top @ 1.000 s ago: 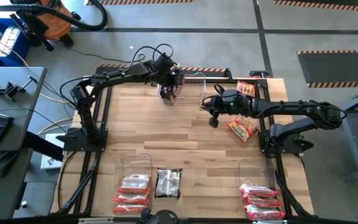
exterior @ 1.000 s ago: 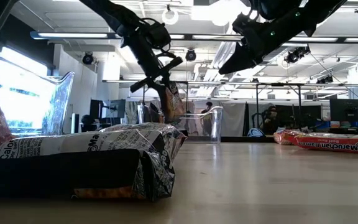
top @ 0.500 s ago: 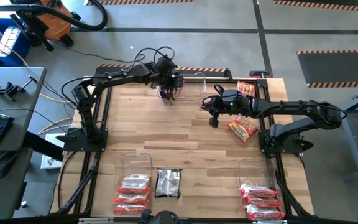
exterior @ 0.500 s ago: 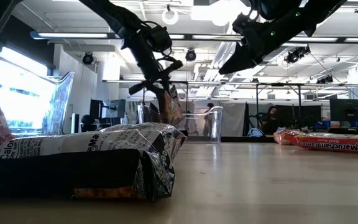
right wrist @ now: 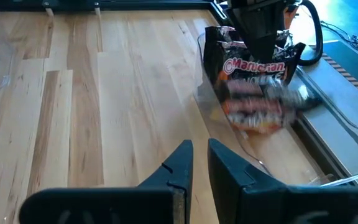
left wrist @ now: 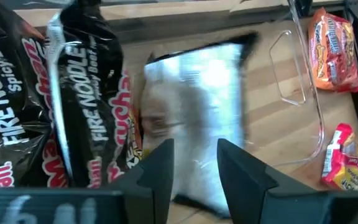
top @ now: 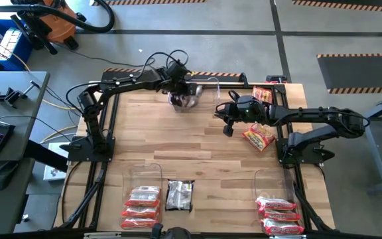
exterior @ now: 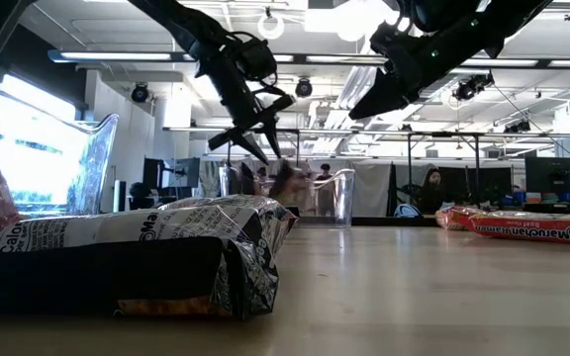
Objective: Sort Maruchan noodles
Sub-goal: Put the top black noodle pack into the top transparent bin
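My left gripper (top: 180,87) is open above the clear bin (top: 206,88) at the table's far edge. A black-silver noodle packet (left wrist: 197,112) is blurred just below its fingers and touches neither of them; it also shows in the low view (exterior: 292,183). Other black-silver packets (left wrist: 42,93) stand on edge in the bin beside it. My right gripper (top: 225,125) is shut and empty, above the table right of the bin. One orange packet (top: 259,137) lies flat near it and another (top: 262,94) at the far right.
At the near edge stand a clear bin with orange-red packets (top: 142,202) on the left and one with pinkish-red packets (top: 280,214) on the right. A black-silver packet (top: 180,194) lies between them. The middle of the wooden table (top: 178,146) is bare.
My left gripper, which held a black-silver packet hanging below its fingers over the far bin, has let it go. The packet has dropped down and away from the fingers toward the bin. My right arm has kept still.
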You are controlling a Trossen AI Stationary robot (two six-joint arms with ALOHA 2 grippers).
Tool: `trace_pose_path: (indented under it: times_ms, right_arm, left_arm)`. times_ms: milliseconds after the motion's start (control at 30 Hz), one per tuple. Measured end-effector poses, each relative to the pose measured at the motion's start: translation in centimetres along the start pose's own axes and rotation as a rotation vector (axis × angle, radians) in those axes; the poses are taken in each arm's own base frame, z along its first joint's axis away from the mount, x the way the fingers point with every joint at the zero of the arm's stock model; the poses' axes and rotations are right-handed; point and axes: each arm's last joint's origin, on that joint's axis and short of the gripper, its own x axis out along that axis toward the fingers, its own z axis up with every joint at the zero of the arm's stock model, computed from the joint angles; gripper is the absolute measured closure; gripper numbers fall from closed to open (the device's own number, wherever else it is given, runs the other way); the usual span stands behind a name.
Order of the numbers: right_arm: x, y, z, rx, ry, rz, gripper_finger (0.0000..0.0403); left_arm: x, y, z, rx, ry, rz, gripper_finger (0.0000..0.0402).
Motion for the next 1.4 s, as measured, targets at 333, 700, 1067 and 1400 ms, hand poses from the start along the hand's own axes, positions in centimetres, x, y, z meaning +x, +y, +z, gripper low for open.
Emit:
trace_pose_path:
  times_ms: [333,700,1067,1400]
  right_arm:
    - [0.0,0.0,-0.3,-0.02,0.031,0.004,0.0373]
    - [0.0,0.0,-0.3,-0.027,0.027,0.003,0.0373]
    - [-0.1,1.2,-0.5,-0.022,0.064,-0.037,0.0373]
    - [3.0,-0.4,0.8,0.116,0.08,-0.029,0.0373]
  left_arm:
    - [-1.5,-1.3,-0.7,0.251,0.005,-0.066,0.033]
    - [-3.1,-7.3,-6.3,0.758,-0.072,-0.181,0.0377]
    - [-2.1,-4.9,-13.5,0.874,-0.242,-0.243,0.04]
    - [-5.8,0.8,-19.6,0.853,-0.602,-0.648,0.0399]
